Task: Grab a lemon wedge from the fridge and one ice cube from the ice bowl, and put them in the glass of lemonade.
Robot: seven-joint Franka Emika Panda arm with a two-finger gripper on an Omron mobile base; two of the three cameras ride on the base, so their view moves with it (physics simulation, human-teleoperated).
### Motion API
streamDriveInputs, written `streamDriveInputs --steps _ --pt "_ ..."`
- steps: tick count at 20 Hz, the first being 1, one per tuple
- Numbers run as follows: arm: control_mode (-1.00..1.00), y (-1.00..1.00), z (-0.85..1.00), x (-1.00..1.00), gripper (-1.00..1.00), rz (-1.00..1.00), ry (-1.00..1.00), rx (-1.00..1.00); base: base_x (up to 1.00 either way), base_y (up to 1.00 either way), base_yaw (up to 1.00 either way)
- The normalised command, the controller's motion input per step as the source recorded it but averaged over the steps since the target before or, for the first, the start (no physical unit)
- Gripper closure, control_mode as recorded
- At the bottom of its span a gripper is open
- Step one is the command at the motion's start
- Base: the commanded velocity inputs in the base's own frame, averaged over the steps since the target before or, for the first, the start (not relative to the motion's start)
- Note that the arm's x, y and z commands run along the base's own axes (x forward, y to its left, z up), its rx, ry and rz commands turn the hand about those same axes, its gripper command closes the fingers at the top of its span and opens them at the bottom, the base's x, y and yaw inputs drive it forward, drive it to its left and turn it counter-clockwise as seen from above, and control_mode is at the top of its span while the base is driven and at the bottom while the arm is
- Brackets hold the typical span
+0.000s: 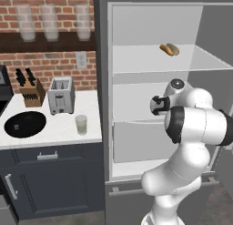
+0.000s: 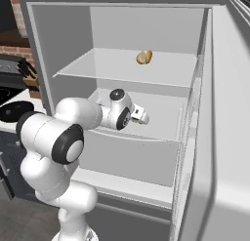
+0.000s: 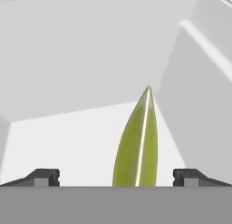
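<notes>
One lemon wedge upright between wide-apart jaws, tip pointing away, untouched.

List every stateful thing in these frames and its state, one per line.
fridge: door open, white shelves exposed.
pincer: open, reaching into the fridge, lemon wedge between its fingertips, not clamped.
lemon wedge: on a fridge shelf, ungrasped.
glass of lemonade: upright on the counter, partly filled.
ice bowl: upright on the counter.
</notes>
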Motion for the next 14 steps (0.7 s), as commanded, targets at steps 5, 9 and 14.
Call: streamDriveInputs --steps 5,9,14 --pt "-1.0 -0.16 0.01 -0.02 -1.0 0.0 -0.07 0.01 0.0 0.0 0.0" --pt "-1.0 -0.02 0.1 0.0 -1.0 0.0 -0.01 0.01 0.0 0.0 0.0" --pt "-1.0 0.0 0.16 0.11 -1.0 0.0 0.03 0.0 0.0 0.0 0.0"
